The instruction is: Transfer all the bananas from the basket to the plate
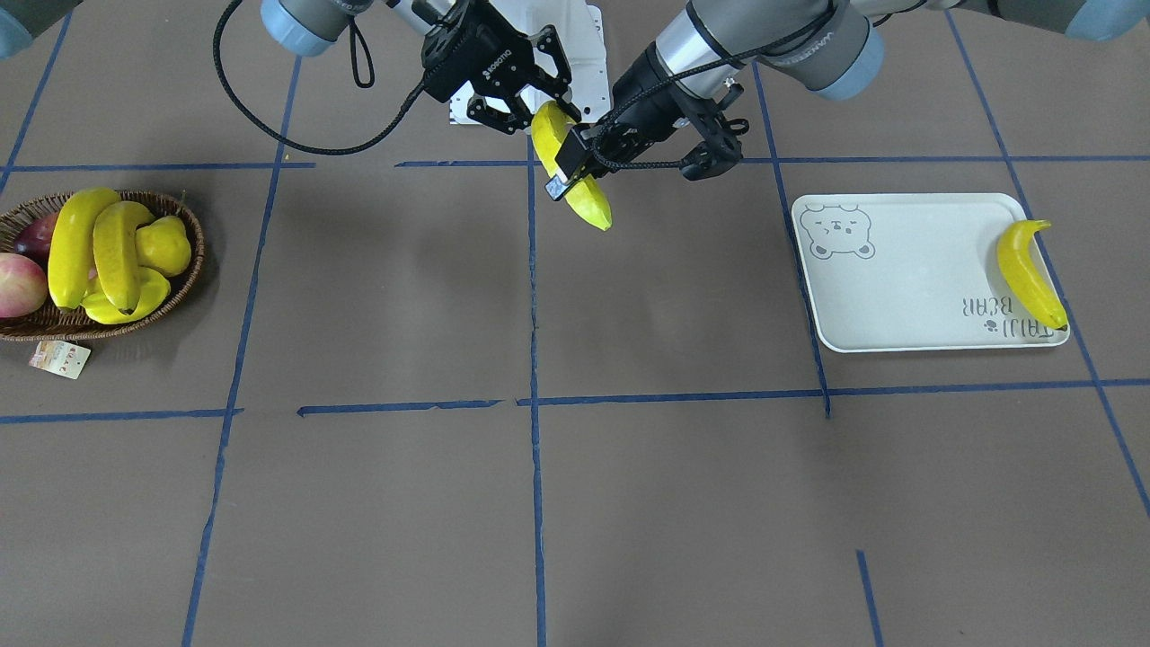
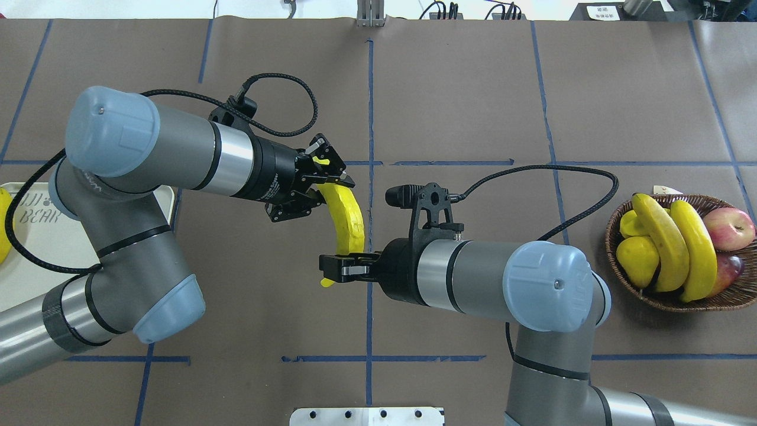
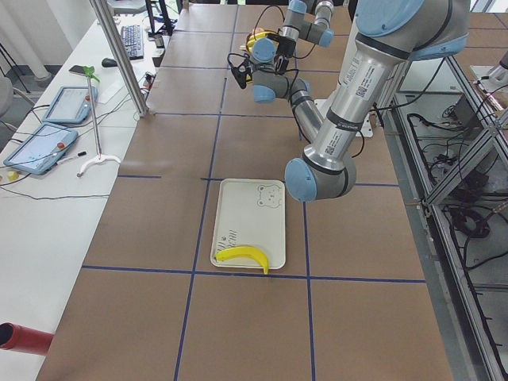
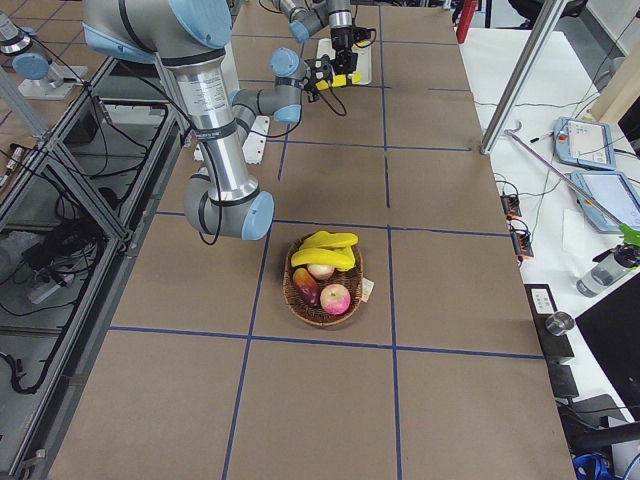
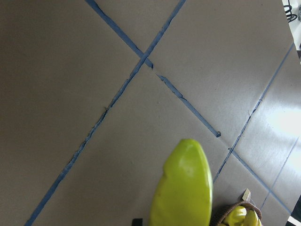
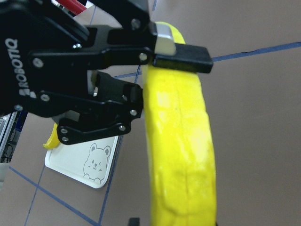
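A yellow banana (image 1: 586,205) hangs in the air over the table's middle, held by my left gripper. My left gripper (image 1: 568,166) is shut on it towards the tip, and shows in the overhead view (image 2: 325,180). My right gripper (image 1: 544,108) is opening at its stem end, also in the overhead view (image 2: 331,268). The same banana (image 6: 181,155) fills the right wrist view. Another banana (image 1: 1024,274) lies on the far edge of the bear plate (image 1: 898,288). Two bananas (image 1: 72,243) (image 1: 117,252) lie on top in the wicker basket (image 1: 193,243).
The basket also holds a yellow pear (image 1: 166,247), another yellow fruit under the bananas, and red apples (image 1: 18,283). A paper tag (image 1: 58,358) lies beside it. Blue tape lines cross the brown table. A white mount (image 1: 575,54) sits behind the grippers.
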Controlling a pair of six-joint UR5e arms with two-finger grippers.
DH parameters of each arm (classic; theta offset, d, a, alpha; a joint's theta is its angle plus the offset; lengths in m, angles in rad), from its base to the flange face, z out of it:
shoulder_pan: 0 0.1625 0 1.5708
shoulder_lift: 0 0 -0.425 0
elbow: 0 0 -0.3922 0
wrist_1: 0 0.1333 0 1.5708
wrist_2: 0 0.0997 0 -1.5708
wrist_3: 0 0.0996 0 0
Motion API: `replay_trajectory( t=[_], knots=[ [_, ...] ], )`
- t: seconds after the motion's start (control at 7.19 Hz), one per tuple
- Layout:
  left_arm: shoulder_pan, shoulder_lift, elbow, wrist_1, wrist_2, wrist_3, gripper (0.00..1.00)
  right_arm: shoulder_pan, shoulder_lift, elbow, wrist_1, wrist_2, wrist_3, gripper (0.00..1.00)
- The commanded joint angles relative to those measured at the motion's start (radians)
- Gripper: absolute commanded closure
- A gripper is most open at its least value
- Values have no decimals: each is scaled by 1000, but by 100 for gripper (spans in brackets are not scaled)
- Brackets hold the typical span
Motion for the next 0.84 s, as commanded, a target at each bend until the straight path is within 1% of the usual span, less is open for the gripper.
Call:
replay_trajectory(
  t=[0.0,0.14,0.42,0.56,0.7],
  knots=[
    [0,7,0,0,-1,5,100,7,0,8,-2,18,1,1],
    [-1,12,0,0,-1,6,100,32,-2,22,-26,64,1,1],
    [-9,40,-9,43,-5,9,100,126,-15,81,-140,226,-1,1],
    [-22,82,-26,76,-5,56,100,187,-18,94,-206,312,-2,1],
    [-36,109,-29,118,-6,153,100,251,-20,100,-287,373,-9,1]
  ],
)
